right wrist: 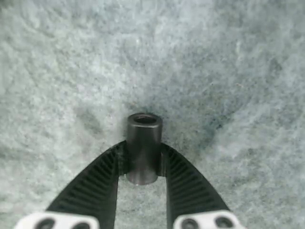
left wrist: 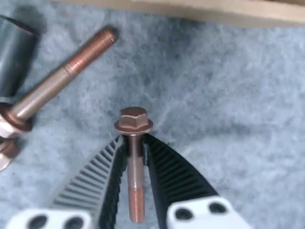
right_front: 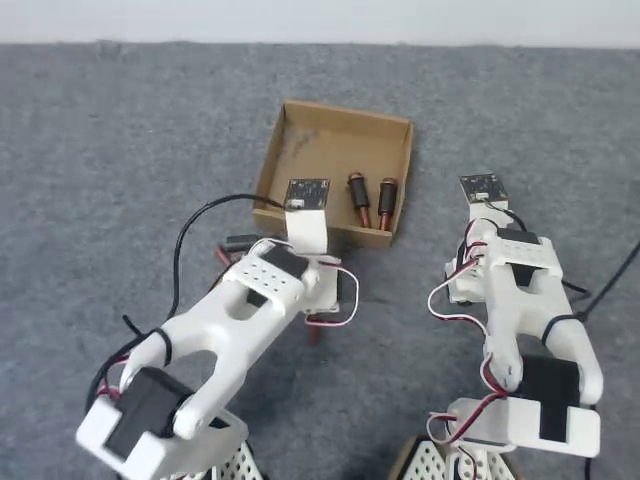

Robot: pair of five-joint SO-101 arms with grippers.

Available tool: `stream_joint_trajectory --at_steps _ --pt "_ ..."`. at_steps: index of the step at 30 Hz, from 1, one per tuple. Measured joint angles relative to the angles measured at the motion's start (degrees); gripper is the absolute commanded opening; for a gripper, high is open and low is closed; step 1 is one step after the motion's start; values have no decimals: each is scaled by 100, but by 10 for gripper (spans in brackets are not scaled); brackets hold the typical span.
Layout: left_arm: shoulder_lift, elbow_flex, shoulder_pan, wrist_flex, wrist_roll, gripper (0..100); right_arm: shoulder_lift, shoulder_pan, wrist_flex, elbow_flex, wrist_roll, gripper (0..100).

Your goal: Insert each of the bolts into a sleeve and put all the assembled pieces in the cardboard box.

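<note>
- Left tool (left wrist: 134, 143): jaws closed on a copper bolt (left wrist: 134, 121), pinched along the plain shank. The hex head sits just past the fingertips and the threaded end points back toward the wrist.
- Right tool (right wrist: 143, 151): jaws closed on a dark sleeve (right wrist: 144, 129), gripped around its lower half. The open bore faces away from the wrist, just beyond the tips, above the grey table (right wrist: 228, 62).
- Risk, as I judge it: the thread end lies inside the left jaws, so the sleeve has little free shank to slide onto. Forcing the mating could knock the bolt askew or push it out of the grip.
- Risk: both grips are narrow pinches on round parts, so a small misalignment of bore and thread could roll or twist either piece loose.
- Off to one side of the left tool lie a loose bolt (left wrist: 62, 78) and a second dark sleeve (left wrist: 16, 52), near enough to be bumped.
- Ahead of the left tool stands the cardboard box (right_front: 320, 150), already holding two assembled pieces (right_front: 359, 200).
</note>
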Motion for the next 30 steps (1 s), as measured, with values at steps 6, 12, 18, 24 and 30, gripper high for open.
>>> stream_joint_trajectory --at_steps 6,12,18,24,30 --pt "-26 35 -686 -26 -396 16 0 0 0 0 0 7" --pt "-88 264 -835 -26 -633 17 0 0 0 0 0 7" --pt "-88 264 -888 -26 -633 88 0 0 0 0 0 7" --pt "-158 475 -879 -26 -659 167 0 0 0 0 0 7" --pt "-158 484 -879 -62 -659 118 0 0 0 0 0 7"
